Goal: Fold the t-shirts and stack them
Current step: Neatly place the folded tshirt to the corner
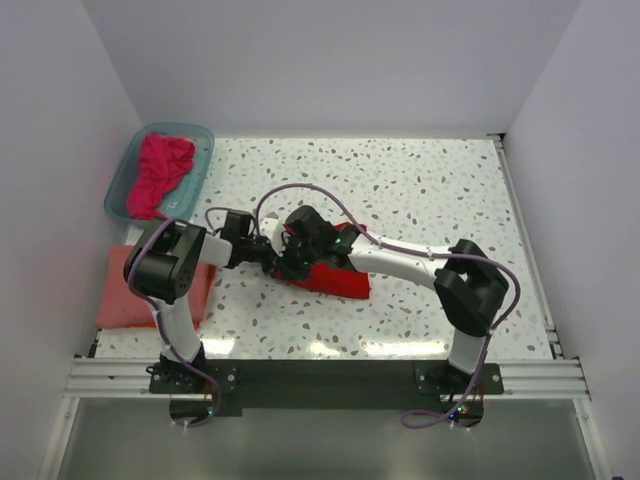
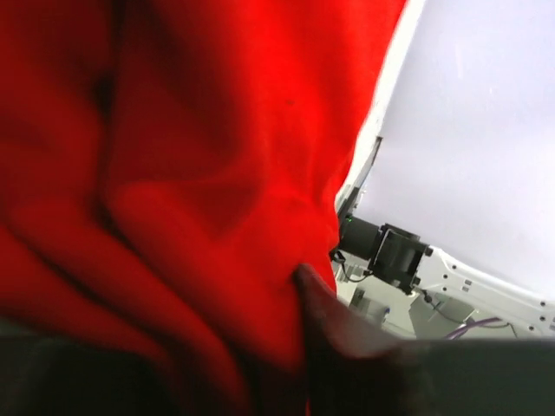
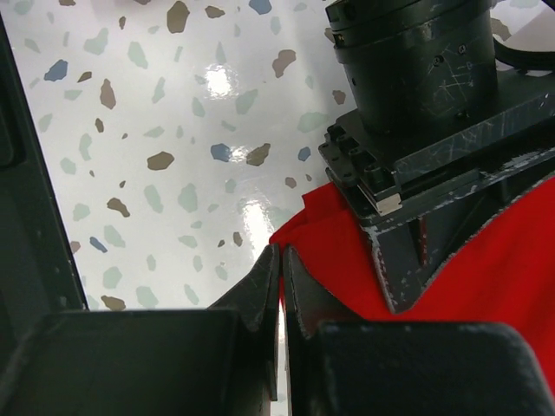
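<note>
The right gripper (image 3: 279,260) had its jaws closed, the red shirt (image 1: 335,282) touching their tips, probably pinning a fold. Cloth filled the left gripper's (image 1: 272,252) jaws; whether clamped, I couldn't tell.

The left arm (image 1: 180,322) and right arm (image 1: 400,262) are white tubes linked by bulky black joint housings (image 1: 165,262), each trailing a looping purple cable (image 1: 300,188), set on black base plates (image 1: 190,382) at six o'clock, while the right gripper (image 3: 279,260) has matte black wedge fingers (image 3: 260,290)
</note>
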Robot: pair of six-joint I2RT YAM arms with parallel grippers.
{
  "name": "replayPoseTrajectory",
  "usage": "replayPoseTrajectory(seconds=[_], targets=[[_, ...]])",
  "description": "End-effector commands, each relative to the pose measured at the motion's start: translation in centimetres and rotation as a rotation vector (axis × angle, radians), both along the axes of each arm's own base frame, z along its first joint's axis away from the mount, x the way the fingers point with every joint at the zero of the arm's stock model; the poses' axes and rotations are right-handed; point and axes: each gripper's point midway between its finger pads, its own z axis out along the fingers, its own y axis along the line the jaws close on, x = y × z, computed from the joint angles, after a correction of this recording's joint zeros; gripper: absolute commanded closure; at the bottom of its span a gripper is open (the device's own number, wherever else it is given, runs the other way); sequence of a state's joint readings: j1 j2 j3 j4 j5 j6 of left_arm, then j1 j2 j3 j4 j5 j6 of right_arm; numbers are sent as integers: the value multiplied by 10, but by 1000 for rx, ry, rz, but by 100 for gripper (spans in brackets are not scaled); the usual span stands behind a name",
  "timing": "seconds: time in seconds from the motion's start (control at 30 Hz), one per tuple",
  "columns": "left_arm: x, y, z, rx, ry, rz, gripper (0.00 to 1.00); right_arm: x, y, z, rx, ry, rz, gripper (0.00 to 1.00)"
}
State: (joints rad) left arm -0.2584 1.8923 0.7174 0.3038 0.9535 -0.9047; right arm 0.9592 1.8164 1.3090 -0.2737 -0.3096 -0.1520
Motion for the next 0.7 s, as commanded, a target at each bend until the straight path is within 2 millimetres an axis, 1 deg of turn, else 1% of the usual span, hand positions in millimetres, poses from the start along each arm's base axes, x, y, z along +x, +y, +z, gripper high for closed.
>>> replayPoseTrajectory(seconds=[0.0, 0.03, 0.07, 0.1, 0.13, 0.17, 0.2, 0.23, 0.27, 0.3, 0.33, 0.37, 0.4, 0.43, 0.47, 0.5, 0.57, 0.6, 0.67], targets=[[-6, 2, 5, 34, -3, -54, 67, -7, 18, 41, 136, -12, 29, 100], [-6, 3, 8, 39, -15, -60, 79, -10, 17, 41, 129, 3, 35, 100], [-5, 4, 12, 48, -30, -66, 85, -12, 16, 44, 128, 7, 40, 100], [-12, 9, 13, 87, -21, -86, 90, -14, 15, 49, 133, 11, 45, 95], [-8, 8, 20, 92, -45, -96, 98, -17, 12, 54, 132, 18, 45, 86], [-5, 11, 25, 100, -64, -104, 100, -16, 8, 58, 134, 16, 43, 67], [-3, 14, 33, 122, -103, -131, 100, -17, 5, 61, 132, 16, 45, 58], [-1, 16, 36, 137, -126, -148, 100, -18, 0, 66, 128, 20, 40, 48], [2, 23, 37, 162, -130, -154, 100, -14, -6, 76, 141, 12, 25, 36], [-3, 30, 36, 196, -130, -184, 100, -11, -11, 83, 143, 6, 16, 32], [4, 34, 40, 223, -160, -198, 100, -12, -20, 82, 116, 17, 14, 29], [-5, 42, 34, 265, -146, -249, 100, -4, -27, 92, 120, -1, -7, 26], [2, 47, 35, 307, -179, -265, 100, 0, -34, 95, 110, -6, -17, 24], [3, 52, 34, 338, -190, -285, 100, 2, -43, 94, 84, -11, -16, 23], [-1, 58, 29, 373, -203, -336, 100, 11, -52, 100, 77, -40, -45, 21], [5, 64, 27, 426, -223, -342, 100, 14, -58, 100, 63, -50, -52, 20], [6, 71, 25, 468, -232, -351, 100, 18, -71, 99, 31, -66, -65, 15], [9, 80, 22, 531, -241, -344, 100, 19, -76, 102, 21, -83, -74, 14], [12, 88, 26, 581, -272, -346, 100, 19, -84, 100, -4, -99, -74, 13]])
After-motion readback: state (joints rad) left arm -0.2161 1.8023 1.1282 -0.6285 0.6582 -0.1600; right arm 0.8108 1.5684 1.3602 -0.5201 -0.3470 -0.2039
